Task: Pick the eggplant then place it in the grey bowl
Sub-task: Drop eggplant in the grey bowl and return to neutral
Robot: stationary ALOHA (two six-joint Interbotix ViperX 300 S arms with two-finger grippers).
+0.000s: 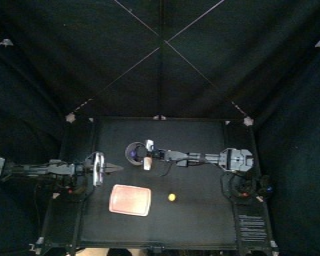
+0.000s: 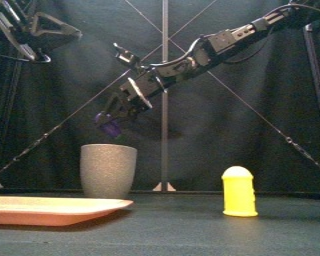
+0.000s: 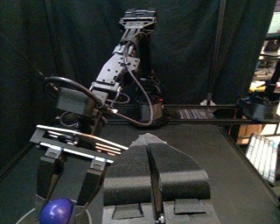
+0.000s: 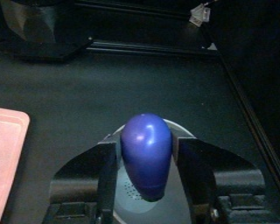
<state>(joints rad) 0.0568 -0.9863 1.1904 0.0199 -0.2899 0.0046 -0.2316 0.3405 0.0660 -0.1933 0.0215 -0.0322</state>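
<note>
The purple eggplant (image 2: pixel 109 127) hangs in the air with my right gripper (image 2: pixel 120 112) shut on it, just above the rim of the tall grey speckled cup (image 2: pixel 108 170). In the right wrist view the eggplant (image 4: pixel 146 157) stands between the two jaws, and the cup's opening (image 4: pixel 133 191) shows right beneath it. From above, the right gripper (image 1: pixel 148 157) sits over the cup's opening. My left gripper (image 3: pixel 154 171) rests at the table's left side, jaws together and holding nothing.
A flat pink tray (image 1: pixel 129 200) lies near the table's front, left of the middle. A yellow toy (image 2: pixel 239 190) stands upright to the tray's right. The left arm (image 1: pixel 49 169) stays along the left edge.
</note>
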